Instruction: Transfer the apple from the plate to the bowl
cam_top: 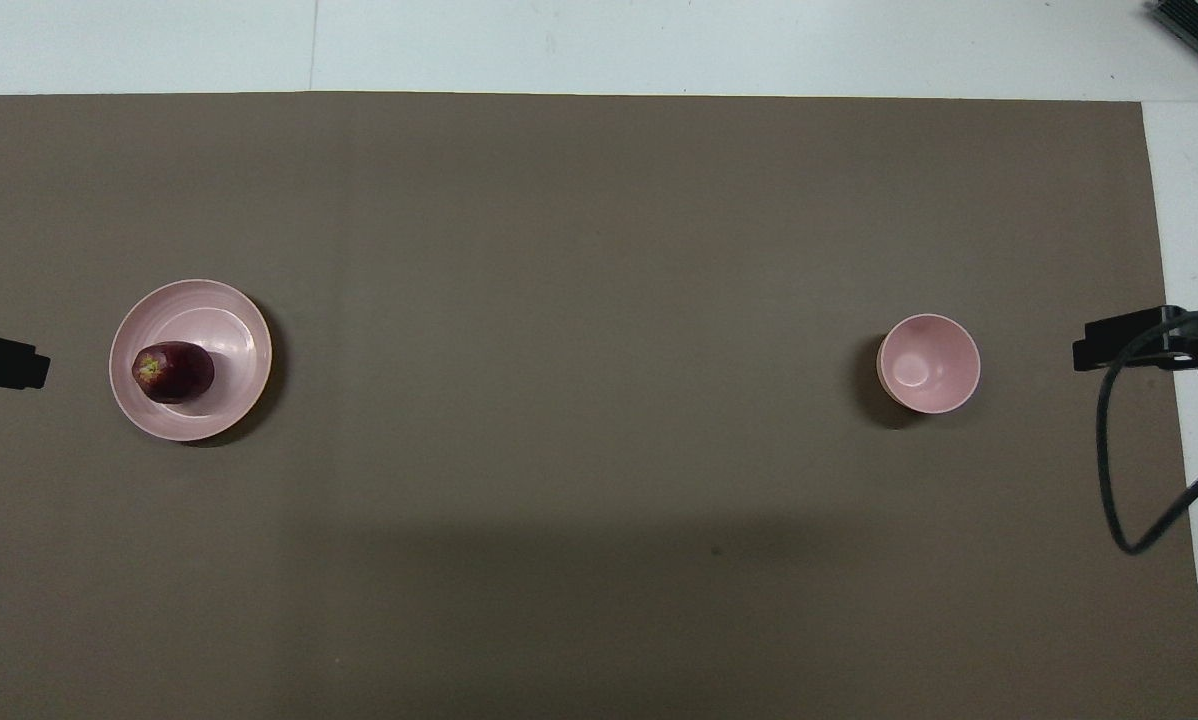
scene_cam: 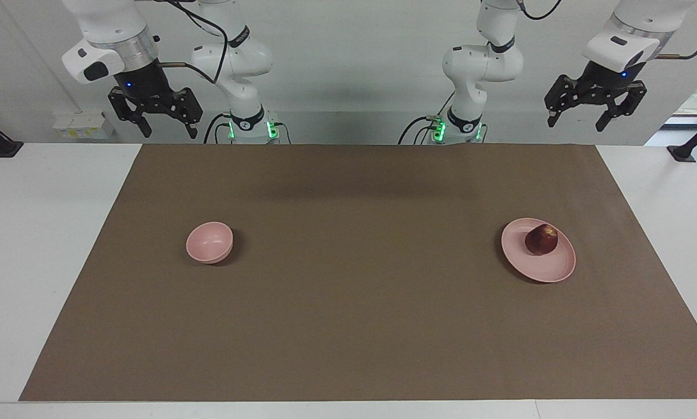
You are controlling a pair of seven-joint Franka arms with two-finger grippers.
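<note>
Brown matting [scene_cam: 360, 314] is spread over the white counter [scene_cam: 40, 233], and all the task's things are set on it. The dark red apple [scene_cam: 541, 239] is seen lying on the pale pink plate [scene_cam: 549, 269], toward the left arm's end of the counter. The small pink bowl [scene_cam: 209, 242] is placed well apart from it, toward the right arm's end, and nothing is held in it. The left gripper [scene_cam: 578, 122] is held high over the counter's robot-side edge, its jaws spread wide and gripping nothing. The right gripper [scene_cam: 170, 130] is likewise raised, spread wide and unloaded.
</note>
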